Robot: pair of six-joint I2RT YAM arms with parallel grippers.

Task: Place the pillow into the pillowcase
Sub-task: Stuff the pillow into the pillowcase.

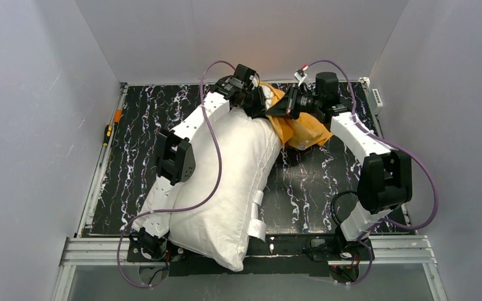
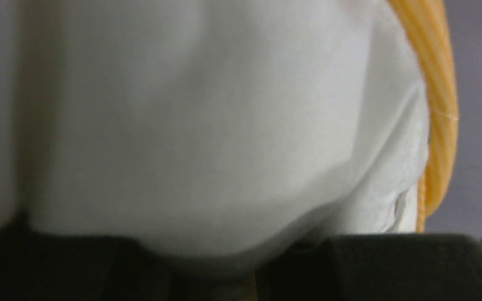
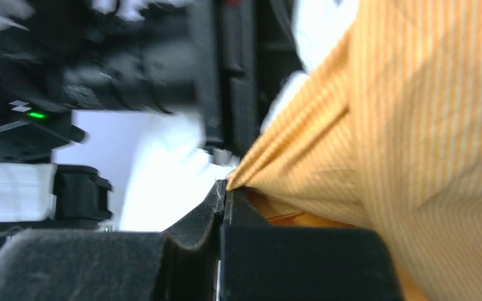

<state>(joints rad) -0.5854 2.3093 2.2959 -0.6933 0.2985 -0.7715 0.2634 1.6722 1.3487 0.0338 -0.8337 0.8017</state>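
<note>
The big off-white pillow (image 1: 226,182) lies lengthwise from the table's near edge to the far middle. Its far end meets the orange pillowcase (image 1: 301,130), which is bunched at the back. My left gripper (image 1: 255,103) sits at that far end. In the left wrist view the pillow (image 2: 213,125) fills the frame and bulges down between the fingers of the left gripper (image 2: 216,263), which is slightly open; an edge of the pillowcase (image 2: 439,125) runs down the right. My right gripper (image 1: 280,108) faces the left one, and in the right wrist view it (image 3: 226,188) is shut on an edge of the pillowcase (image 3: 414,125).
The black marbled table (image 1: 307,182) is walled in by white panels. A screwdriver (image 1: 108,132) lies along the left rail, and a white power strip (image 1: 376,97) lies at the back right. The left arm rests along the pillow's left side. The other arm's black wrist (image 3: 163,63) is close in front of the right camera.
</note>
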